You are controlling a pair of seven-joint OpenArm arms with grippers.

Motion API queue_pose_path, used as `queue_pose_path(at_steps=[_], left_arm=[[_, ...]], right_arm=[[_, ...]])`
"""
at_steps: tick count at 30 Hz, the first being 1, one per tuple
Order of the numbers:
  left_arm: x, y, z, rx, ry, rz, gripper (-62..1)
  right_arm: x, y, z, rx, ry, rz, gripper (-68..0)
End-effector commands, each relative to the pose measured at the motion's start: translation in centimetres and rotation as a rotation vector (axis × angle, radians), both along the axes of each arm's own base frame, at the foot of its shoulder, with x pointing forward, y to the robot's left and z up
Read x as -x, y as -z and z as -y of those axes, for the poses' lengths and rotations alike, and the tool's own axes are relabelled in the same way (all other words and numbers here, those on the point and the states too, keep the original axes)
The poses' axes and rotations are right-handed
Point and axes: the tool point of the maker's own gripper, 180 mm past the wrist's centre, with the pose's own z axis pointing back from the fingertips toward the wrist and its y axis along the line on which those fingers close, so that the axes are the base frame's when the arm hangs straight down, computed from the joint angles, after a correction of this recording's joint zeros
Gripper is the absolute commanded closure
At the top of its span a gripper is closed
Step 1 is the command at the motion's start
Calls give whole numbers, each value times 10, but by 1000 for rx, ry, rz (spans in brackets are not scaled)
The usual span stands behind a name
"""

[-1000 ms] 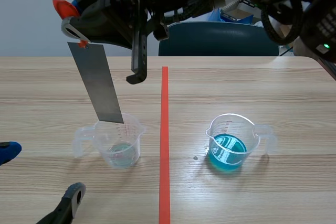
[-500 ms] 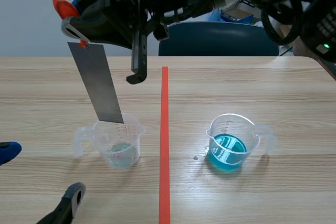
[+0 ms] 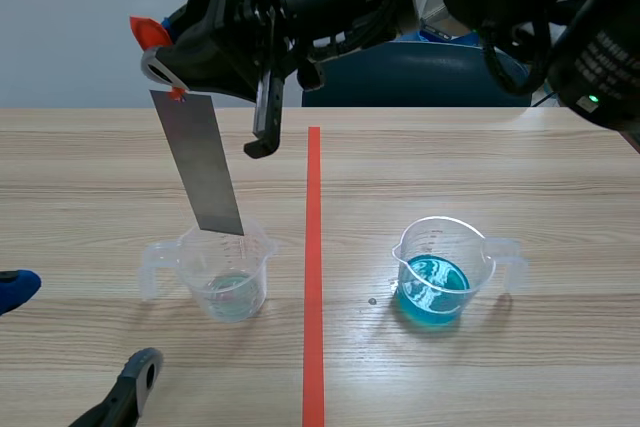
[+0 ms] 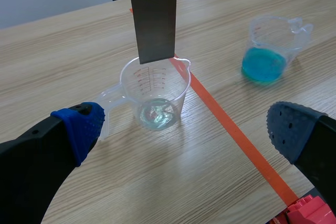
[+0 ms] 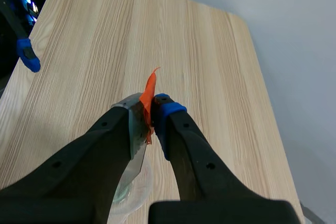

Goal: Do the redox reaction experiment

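A grey metal strip (image 3: 200, 162) with an orange tag hangs from my right gripper (image 3: 160, 67), which is shut on its top end. The strip's lower end sits just above the rim of a clear beaker (image 3: 222, 272) holding a little pale liquid. In the left wrist view the strip (image 4: 153, 14) hangs over that beaker (image 4: 155, 93). A second beaker (image 3: 440, 272) with blue liquid stands right of the tape line. My left gripper (image 3: 75, 337) is open, low at the near left. In the right wrist view the gripper (image 5: 149, 111) pinches the strip (image 5: 137, 129) over the beaker (image 5: 131, 195).
A red tape line (image 3: 313, 267) runs down the middle of the wooden table (image 3: 480, 167). A dark blue chair (image 3: 415, 77) stands behind the far edge. The blue beaker (image 4: 270, 40) lies ahead and right of my left gripper (image 4: 186, 121). A red object (image 4: 304, 211) sits under it.
The right gripper has shifted a little to the right with the strip, which now hangs more upright over the clear beaker. The left gripper has kept still.
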Motion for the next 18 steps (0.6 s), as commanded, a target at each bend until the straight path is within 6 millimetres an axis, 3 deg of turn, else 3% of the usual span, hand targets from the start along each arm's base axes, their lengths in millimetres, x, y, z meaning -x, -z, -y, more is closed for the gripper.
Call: queue_pose_path(at_steps=[1, 18], left_arm=[[0, -4, 3, 17, 0, 11, -623], [0, -4, 3, 17, 1, 11, -623]], right_arm=[[0, -14, -4, -38, -20, 16, -7], [-29, 13, -14, -79, 44, -110, -7]])
